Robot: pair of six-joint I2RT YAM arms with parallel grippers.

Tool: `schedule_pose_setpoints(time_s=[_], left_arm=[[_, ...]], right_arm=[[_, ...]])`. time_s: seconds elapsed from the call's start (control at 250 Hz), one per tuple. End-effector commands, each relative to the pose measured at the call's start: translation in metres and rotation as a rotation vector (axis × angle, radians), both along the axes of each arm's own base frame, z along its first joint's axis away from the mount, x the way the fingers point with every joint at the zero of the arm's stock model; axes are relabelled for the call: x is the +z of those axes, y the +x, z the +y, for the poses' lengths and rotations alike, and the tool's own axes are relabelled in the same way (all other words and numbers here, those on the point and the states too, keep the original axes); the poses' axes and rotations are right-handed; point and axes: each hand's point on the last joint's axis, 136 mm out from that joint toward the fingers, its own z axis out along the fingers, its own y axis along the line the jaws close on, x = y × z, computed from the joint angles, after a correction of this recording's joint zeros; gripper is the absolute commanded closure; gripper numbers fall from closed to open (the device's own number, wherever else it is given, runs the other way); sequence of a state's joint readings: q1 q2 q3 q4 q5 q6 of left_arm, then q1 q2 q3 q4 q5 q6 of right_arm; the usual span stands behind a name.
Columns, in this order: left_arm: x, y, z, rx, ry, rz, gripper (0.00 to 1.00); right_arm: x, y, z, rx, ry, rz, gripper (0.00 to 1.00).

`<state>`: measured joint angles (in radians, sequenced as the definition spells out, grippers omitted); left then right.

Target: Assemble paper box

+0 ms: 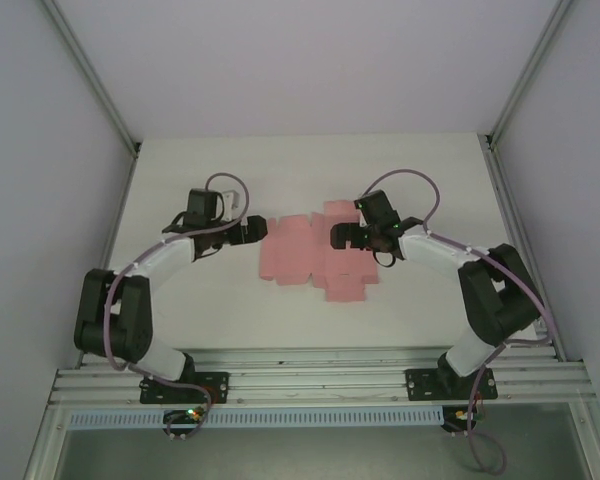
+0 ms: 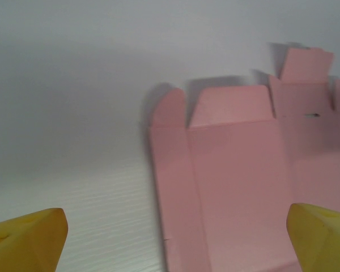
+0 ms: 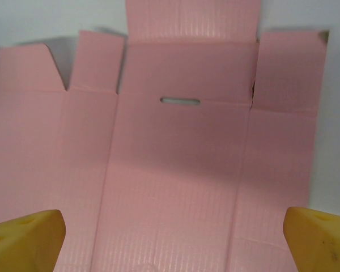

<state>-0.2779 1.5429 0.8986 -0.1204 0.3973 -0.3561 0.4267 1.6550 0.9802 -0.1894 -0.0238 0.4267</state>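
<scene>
The paper box (image 1: 302, 250) lies as a flat pale pink die-cut sheet in the middle of the white table, with creased panels and flaps. My left gripper (image 1: 263, 229) hovers at the sheet's left edge, open. In the left wrist view the sheet (image 2: 232, 181) spreads between the wide-apart yellow fingertips (image 2: 28, 238), with its end flaps slightly raised. My right gripper (image 1: 334, 237) is over the sheet's right part, also open. The right wrist view has the sheet (image 3: 181, 164) under the gripper (image 3: 173, 243), and a small slot (image 3: 180, 101) sits near the far flaps. Nothing is gripped.
The white table (image 1: 200, 300) is bounded by grey walls left and right with metal frame posts (image 1: 100, 90). An aluminium rail (image 1: 320, 375) carrying both arm bases runs along the near edge. Bare table lies behind and in front of the sheet.
</scene>
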Motion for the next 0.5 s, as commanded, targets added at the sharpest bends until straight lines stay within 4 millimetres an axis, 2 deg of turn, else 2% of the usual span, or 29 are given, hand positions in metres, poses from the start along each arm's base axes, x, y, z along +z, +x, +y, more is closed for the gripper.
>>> schedule_pose_setpoints(time_s=[0.0, 0.1, 0.208, 0.375, 0.495], left_arm=[[-0.001, -0.007, -0.024, -0.095, -0.109, 0.091, 0.00], [-0.013, -0.006, -0.027, -0.111, -0.109, 0.144, 0.00], [-0.017, -0.005, -0.034, -0.140, -0.132, 0.173, 0.00], [-0.025, -0.005, -0.041, -0.165, -0.157, 0.205, 0.00], [-0.032, -0.015, -0.051, -0.227, -0.206, 0.269, 0.00]], right_arm=[[-0.022, -0.001, -0.004, -0.033, -0.010, 0.070, 0.00], [-0.044, -0.004, -0.013, -0.062, -0.031, 0.123, 0.00], [-0.058, -0.007, -0.020, -0.085, -0.017, 0.159, 0.00], [-0.071, -0.013, -0.027, -0.108, -0.005, 0.191, 0.02], [-0.075, -0.018, -0.026, -0.105, 0.006, 0.201, 0.02]])
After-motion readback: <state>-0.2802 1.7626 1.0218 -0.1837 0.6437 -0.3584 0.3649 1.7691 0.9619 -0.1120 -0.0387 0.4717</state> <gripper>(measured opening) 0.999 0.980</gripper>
